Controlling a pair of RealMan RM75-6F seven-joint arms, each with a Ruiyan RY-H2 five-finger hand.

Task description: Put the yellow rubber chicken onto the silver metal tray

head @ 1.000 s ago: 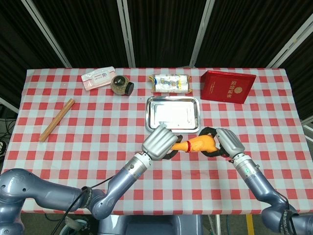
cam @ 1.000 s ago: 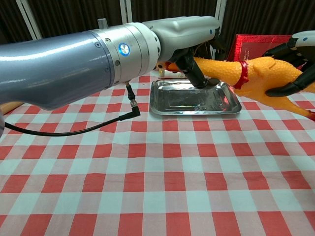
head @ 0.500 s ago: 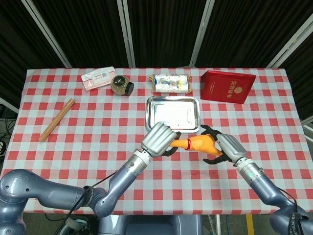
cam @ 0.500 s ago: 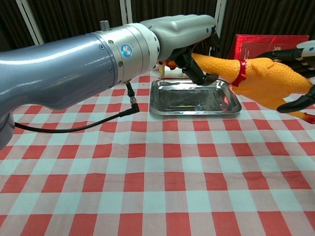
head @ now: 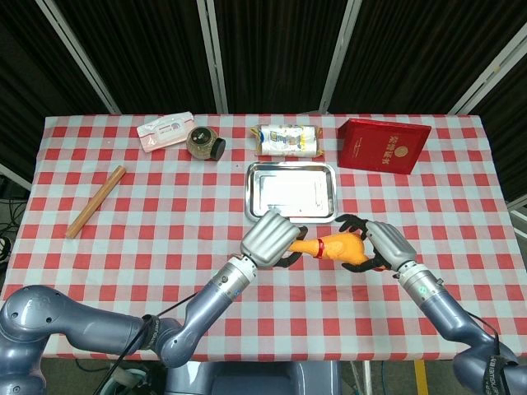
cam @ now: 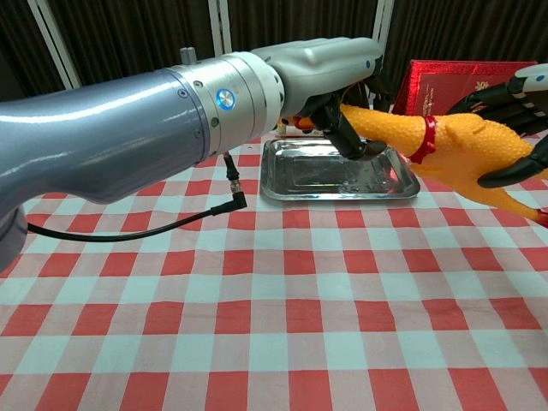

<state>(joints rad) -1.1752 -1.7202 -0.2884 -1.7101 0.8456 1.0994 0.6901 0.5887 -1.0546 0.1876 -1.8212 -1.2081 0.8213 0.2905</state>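
Note:
The yellow rubber chicken (head: 338,246) (cam: 462,145), with a red band at its neck, hangs in the air just in front of the silver metal tray (head: 292,193) (cam: 342,175). My left hand (head: 268,239) (cam: 321,68) grips its neck and head end. My right hand (head: 387,243) (cam: 522,90) has its dark fingers partly open around the body. The chicken's head is hidden behind the left hand's fingers. In the chest view the neck reaches over the tray's far right corner.
Behind the tray lie a white snack packet (head: 286,140) and a red box (head: 384,145). A dark jar (head: 203,142) and a pink-white pack (head: 165,130) sit at the back left, a wooden stick (head: 95,201) at the left. A black cable (cam: 128,227) hangs from my left forearm.
The right hand's fingers have opened a little around the chicken's body. The chicken shifted slightly; the left hand kept its hold.

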